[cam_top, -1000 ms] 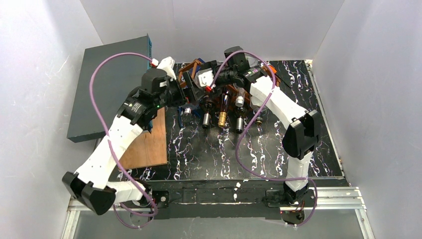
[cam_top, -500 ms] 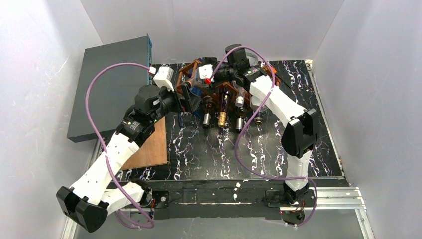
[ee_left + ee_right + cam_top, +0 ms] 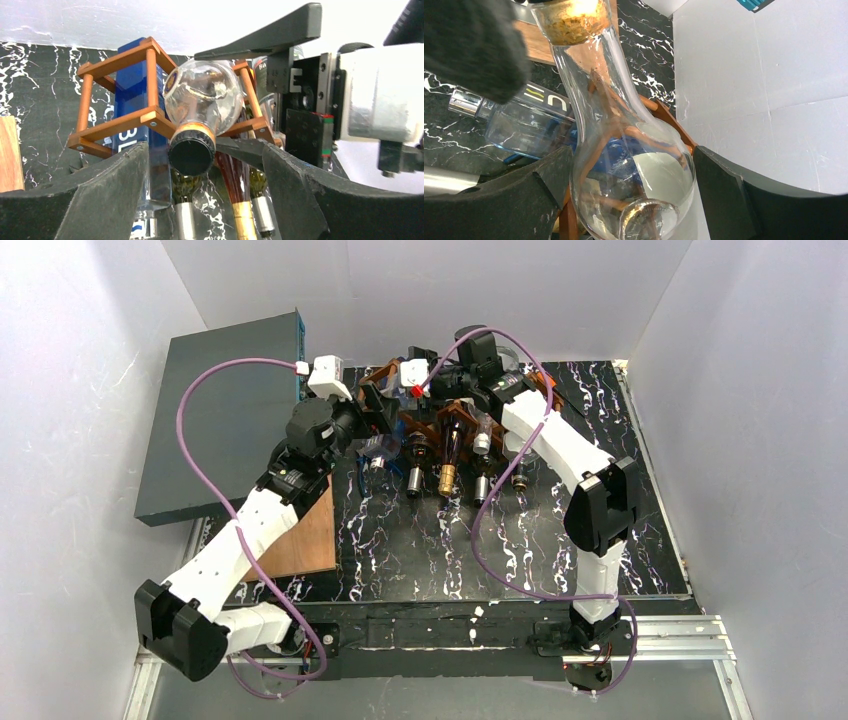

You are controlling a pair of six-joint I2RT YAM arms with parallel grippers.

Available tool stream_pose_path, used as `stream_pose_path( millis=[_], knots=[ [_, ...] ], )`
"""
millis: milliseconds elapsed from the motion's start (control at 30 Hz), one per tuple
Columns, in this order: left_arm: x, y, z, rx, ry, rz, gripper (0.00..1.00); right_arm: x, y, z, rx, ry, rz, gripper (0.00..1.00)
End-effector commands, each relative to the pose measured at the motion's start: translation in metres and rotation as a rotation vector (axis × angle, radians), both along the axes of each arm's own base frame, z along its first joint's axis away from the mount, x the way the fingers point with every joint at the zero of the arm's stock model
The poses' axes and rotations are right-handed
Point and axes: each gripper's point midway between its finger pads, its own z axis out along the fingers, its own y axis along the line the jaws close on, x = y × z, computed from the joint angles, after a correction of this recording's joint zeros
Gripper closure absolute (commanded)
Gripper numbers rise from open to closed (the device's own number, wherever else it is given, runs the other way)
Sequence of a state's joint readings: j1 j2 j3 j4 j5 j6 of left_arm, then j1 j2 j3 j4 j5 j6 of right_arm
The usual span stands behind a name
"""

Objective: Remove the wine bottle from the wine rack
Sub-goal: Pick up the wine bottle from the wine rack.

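Left gripper (image 3: 200, 190) gapes around the round clear bottle's (image 3: 202, 97) cap; right gripper (image 3: 629, 195) holds its belly clamped; close left on the neck, then let go with the right.

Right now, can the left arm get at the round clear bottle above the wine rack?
Probably yes. The round clear bottle is held above the wine rack by the right gripper, neck toward the left gripper. Its jaws stand open either side of the black cap.

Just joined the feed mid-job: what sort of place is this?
Probably a lab test cell, not a home: plain white enclosure walls, a black marbled tabletop, and a brown wooden lattice wine rack staged as a prop.
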State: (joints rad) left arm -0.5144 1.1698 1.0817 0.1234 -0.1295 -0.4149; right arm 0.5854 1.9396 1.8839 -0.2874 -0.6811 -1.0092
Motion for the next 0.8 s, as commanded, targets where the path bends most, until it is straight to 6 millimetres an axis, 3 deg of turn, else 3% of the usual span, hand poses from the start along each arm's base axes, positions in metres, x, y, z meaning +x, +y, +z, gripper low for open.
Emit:
stream_pose_path(
  millis=[0,500,767],
  knots=[
    [0.014,0.010,0.032,-0.073,-0.087,0.098,0.20,0.024,-0.013,0.019,0.045,0.006,-0.087,0.27],
    [0.046,0.003,0.028,-0.116,-0.146,0.154,0.33,0.033,-0.011,0.022,0.082,0.047,-0.131,0.28],
    [0.060,0.000,0.023,-0.128,-0.154,0.180,0.50,0.035,-0.013,0.024,0.092,0.059,-0.141,0.28]
  ],
)
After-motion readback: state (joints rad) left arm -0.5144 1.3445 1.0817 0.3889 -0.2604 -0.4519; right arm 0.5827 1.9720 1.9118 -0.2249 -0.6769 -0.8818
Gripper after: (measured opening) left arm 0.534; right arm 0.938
